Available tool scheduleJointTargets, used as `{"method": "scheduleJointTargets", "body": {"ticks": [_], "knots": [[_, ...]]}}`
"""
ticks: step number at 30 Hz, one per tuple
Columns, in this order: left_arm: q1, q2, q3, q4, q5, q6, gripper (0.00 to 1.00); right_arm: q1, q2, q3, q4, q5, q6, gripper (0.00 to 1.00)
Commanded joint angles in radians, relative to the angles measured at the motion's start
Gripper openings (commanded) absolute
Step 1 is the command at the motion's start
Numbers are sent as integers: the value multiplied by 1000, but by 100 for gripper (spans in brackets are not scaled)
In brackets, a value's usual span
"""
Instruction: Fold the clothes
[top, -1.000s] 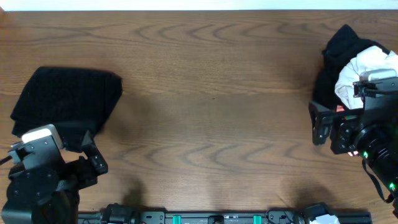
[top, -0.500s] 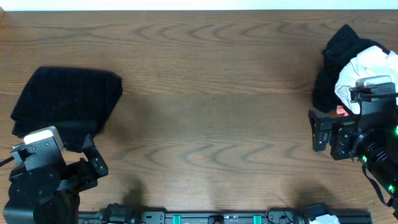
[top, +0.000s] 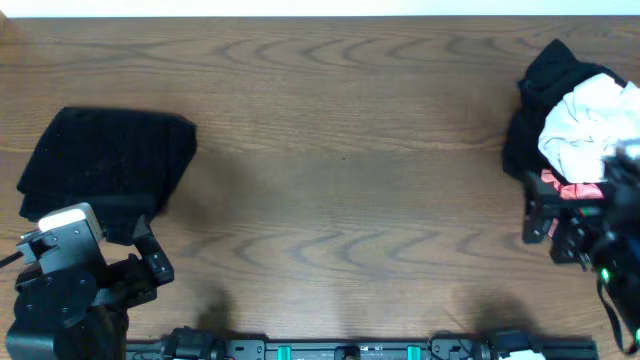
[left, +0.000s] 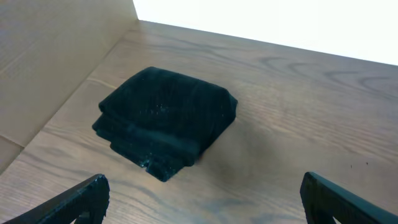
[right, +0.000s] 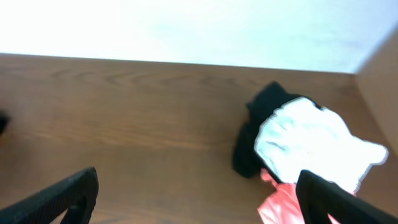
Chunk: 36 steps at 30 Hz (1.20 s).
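Left arm black w/ white block; right arm black — green LED.

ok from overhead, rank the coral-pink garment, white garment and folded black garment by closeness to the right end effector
1. coral-pink garment, beside the right end effector, on the right.
2. white garment, just behind the coral-pink one, also on the right.
3. folded black garment, far across on the left side of the table.

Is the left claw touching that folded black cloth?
Apart. The left wrist view shows bare table between the open left gripper and the black garment.
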Motion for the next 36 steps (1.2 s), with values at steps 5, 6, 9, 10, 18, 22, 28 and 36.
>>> {"method": "scheduleJointTargets", "body": {"ticks": [5,6,9,10,18,22,28,36], "knots": [[-2,3,-10,-2,-13,20,98,-108,-275,-508,252,13,-15,99],[-2,3,-10,-2,-13,20,98,-109,-318,-589,289,8,-15,99],[-2,3,-10,-2,-13,20,98,-111,-433,-801,384,-41,-15,99],[-2,3,-10,-2,-13,20,98,-111,-468,-861,410,-64,-15,99],[-2,3,-10,-2,-13,20,98,-111,-723,-1212,502,-177,-7,99],[-2,3,-10,-2,-13,20,98,-111,-801,-1297,512,-177,-7,99],[-2,3,-10,-2,-13,20,98,-110,-799,-1334,529,-177,-7,99],[-2,3,-10,-2,-13,20,98,-110,-797,-1386,516,-173,-8,99]]}}
